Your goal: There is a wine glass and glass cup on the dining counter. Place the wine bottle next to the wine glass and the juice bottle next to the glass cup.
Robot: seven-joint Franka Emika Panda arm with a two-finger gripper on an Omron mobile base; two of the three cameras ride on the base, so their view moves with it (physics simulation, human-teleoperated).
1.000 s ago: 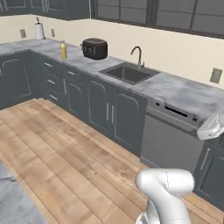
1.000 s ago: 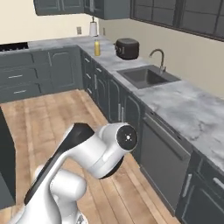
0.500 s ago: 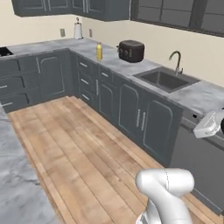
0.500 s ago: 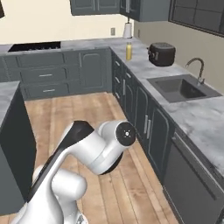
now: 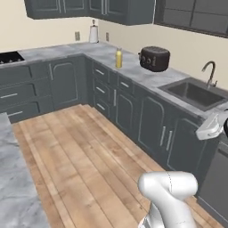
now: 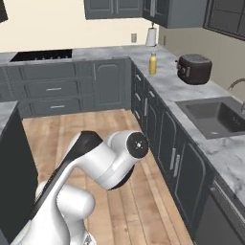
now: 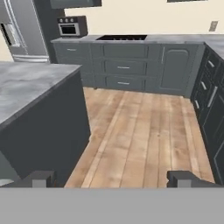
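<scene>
Gripper (image 7: pixel 111 179) open, tips half cut off; dining counter (image 7: pixel 30 87) cropped.

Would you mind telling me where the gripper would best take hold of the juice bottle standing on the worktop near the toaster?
Grip the juice bottle around its straight yellow body, below the narrower pale cap. It stands upright on the worktop, so a level approach from the open floor side looks safest. The toaster stands well apart, leaving room for the open gripper.
</scene>
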